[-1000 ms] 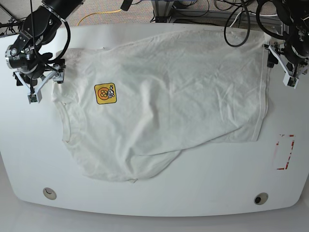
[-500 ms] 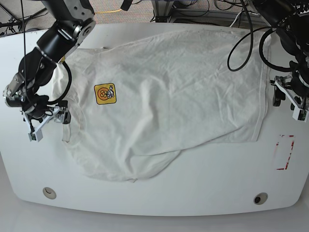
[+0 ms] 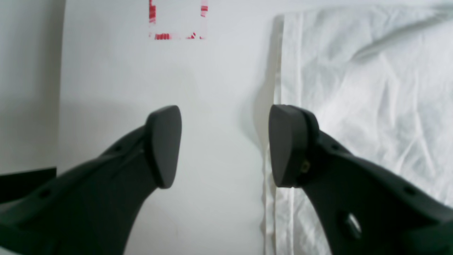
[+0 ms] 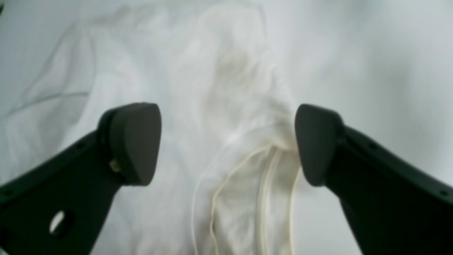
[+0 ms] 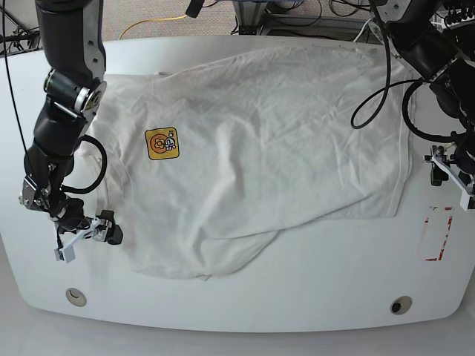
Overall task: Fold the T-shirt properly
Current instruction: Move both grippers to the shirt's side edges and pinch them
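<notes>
The T-shirt (image 5: 260,156) lies spread across the middle of my white table (image 5: 312,297), logo side up with the small yellow-orange square logo (image 5: 162,144) toward the collar end on the base view's left, the hem along the right, and the near edge bunched into a rounded, rumpled lobe that spoils the flat shape. Nothing is folded yet. Over the last second I have brought both arms down the sides of the table toward me: the right gripper (image 5: 85,232), which a second ago sat by the shoulder at the far-left corner of the shirt, is now low beside the near sleeve, and the left gripper (image 5: 450,173) has slid from the far hem corner to a spot just off the hem, above the red tape marks (image 5: 436,233). In the right wrist view the right gripper's jaws stand wide apart with nothing between them, straddling a gathered ridge of cloth with a stitched seam edge showing below. In the left wrist view the left gripper's jaws are likewise spread and empty, one finger (image 3: 292,145) over the hem edge and the other over bare table. I read this as both arms lined up for a pinch at the near side, probably to pull the shirt flat or start the first fold; the loose lobe at the front will need smoothing, and the thin hem could slip out if I close too shallow.
</notes>
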Robot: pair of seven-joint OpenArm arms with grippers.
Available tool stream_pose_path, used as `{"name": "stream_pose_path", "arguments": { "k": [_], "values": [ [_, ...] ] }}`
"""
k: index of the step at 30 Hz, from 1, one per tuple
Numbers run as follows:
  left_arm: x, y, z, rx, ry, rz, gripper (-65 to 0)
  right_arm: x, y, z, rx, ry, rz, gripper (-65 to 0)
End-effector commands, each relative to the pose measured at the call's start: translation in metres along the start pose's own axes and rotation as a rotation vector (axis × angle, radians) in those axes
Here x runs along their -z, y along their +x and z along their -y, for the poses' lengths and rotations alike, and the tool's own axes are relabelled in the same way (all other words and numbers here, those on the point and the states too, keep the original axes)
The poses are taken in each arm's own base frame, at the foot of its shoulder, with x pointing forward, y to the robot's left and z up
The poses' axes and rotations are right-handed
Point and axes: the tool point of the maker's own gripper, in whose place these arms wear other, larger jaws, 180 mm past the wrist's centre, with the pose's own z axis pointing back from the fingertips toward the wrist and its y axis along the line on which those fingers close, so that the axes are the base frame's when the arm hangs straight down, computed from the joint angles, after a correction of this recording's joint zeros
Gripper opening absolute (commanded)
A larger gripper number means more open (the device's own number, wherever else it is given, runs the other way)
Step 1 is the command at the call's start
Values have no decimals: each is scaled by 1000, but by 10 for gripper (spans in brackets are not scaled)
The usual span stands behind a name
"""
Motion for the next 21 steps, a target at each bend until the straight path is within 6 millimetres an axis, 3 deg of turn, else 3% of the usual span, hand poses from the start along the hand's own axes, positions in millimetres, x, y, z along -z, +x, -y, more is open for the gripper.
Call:
{"name": "stream_pose_path", "arguments": {
  "k": [1,10,13,21],
  "values": [
    [-7,22,-6,16,14,79,-285,-3,32,5,3,9,94,-98],
    [-6,4,-3,20,8,38,-285,13,13,12,-39,2,137,-113],
    [-5,-6,-2,22,3,17,-285,12,-8,20,-34,-13,116,-113],
    [-1,-19,9,8,-23,-7,-285,12,-37,37,-9,-94,91,-111]
  ]
}}
